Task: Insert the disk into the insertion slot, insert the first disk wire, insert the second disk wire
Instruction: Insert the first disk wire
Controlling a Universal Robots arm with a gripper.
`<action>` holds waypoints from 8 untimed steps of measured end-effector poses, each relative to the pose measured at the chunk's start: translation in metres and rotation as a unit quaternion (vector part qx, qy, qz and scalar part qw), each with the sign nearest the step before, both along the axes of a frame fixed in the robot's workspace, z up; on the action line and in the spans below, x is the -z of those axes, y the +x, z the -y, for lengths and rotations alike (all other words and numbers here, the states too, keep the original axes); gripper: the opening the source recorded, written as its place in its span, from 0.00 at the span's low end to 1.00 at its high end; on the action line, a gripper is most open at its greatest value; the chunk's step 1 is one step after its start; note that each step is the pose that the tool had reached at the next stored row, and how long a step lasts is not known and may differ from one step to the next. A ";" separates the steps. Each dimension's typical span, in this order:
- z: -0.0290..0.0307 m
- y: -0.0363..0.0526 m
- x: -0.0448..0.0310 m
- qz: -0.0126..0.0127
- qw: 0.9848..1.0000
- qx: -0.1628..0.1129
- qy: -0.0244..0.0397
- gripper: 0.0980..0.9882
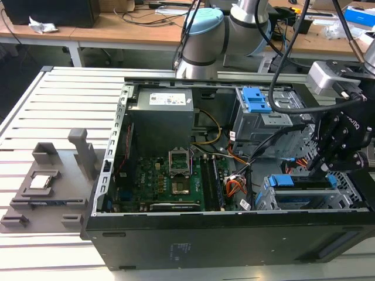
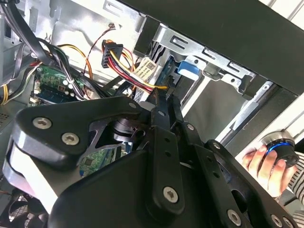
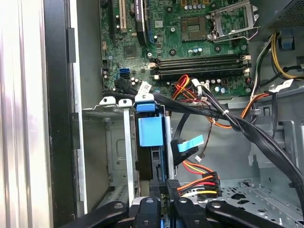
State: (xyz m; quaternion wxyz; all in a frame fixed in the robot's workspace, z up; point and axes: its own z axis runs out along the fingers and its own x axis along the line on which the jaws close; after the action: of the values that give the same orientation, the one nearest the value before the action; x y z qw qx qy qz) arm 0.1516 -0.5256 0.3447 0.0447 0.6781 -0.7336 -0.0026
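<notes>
The disk (image 3: 151, 130) already sits edge-on in the insertion slot (image 3: 116, 142), centre-left of the first wrist view, so step one looks done. The tool (image 3: 166, 192) is closed, seemingly pinching the red-yellow-orange disk wire (image 3: 199, 183) (its connector just beside the disk); neither wire looks plugged in yet.

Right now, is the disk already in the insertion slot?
Yes, in the first wrist view the disk stands inside the insertion slot, between its silver rails.

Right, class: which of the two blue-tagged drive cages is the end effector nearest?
The low silver cage, nearer the camera in the exterior view; the end effector hangs just over it. The taller grey cage stands farther back.
</notes>
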 end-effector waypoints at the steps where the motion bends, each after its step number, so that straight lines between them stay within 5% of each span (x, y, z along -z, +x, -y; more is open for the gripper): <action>1: 0.0000 0.0000 0.0000 0.000 1.000 0.000 0.000 0.09; 8: 0.0001 0.0000 0.0027 0.000 1.000 -0.004 0.000 0.09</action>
State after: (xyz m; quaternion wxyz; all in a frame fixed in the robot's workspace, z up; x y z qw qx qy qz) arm 0.1516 -0.5257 0.3420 0.0448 0.6812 -0.7307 -0.0023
